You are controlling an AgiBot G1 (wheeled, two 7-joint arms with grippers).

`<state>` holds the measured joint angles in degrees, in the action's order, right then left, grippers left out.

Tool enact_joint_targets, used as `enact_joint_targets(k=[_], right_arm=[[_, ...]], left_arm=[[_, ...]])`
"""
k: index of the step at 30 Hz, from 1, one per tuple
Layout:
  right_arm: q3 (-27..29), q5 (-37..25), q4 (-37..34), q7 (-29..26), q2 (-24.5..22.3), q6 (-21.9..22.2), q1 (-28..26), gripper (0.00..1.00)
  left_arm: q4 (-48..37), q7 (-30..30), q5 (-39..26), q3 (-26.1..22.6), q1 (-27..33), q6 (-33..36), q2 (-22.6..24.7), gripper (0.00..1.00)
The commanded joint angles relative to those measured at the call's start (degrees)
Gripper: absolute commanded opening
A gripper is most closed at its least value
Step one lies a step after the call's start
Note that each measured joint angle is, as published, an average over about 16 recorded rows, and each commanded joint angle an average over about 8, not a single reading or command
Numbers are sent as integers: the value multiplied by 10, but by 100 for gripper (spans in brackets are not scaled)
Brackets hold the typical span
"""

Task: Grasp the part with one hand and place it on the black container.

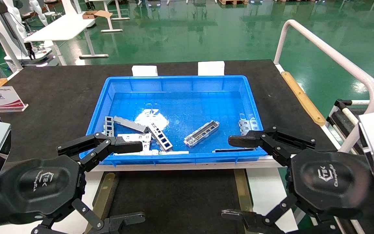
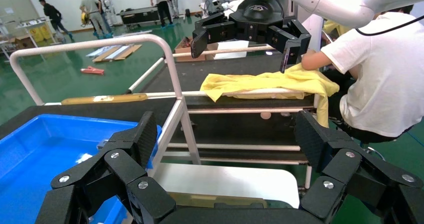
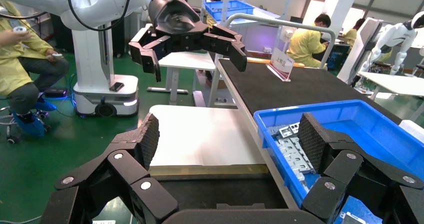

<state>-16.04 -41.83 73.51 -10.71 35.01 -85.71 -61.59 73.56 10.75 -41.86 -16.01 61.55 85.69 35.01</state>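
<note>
Silver channel part (image 1: 201,133) lies loose in the glossy blue bin (image 1: 122,83); both grippers gape empty.

The part is pressed sheet metal with raised walls and rectangular windows, lying aslant on the bin floor, right of a heap of flat slotted plates (image 1: 141,138); the matte black container (image 1: 174,201), brass-railed, sits just before the bin; left gripper (image 1: 127,182) and right gripper (image 1: 237,177) hover over the bin's near rim, ribbed fingers spread wide.

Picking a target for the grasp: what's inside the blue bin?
The blue plastic bin holds several silver sheet-metal pieces, among them a lone windowed channel strip lying mid-bin. The left hand and the bin's front wall hide parts of the pile.
</note>
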Motion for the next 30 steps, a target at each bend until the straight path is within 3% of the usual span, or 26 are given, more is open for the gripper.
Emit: enact_joint_targets(k=[1,30], right_arm=[[0,0,0,0,0,0,0,100],[0,0,0,0,0,0,0,100]], left_arm=[[0,0,0,0,0,0,0,100],[0,0,0,0,0,0,0,100]])
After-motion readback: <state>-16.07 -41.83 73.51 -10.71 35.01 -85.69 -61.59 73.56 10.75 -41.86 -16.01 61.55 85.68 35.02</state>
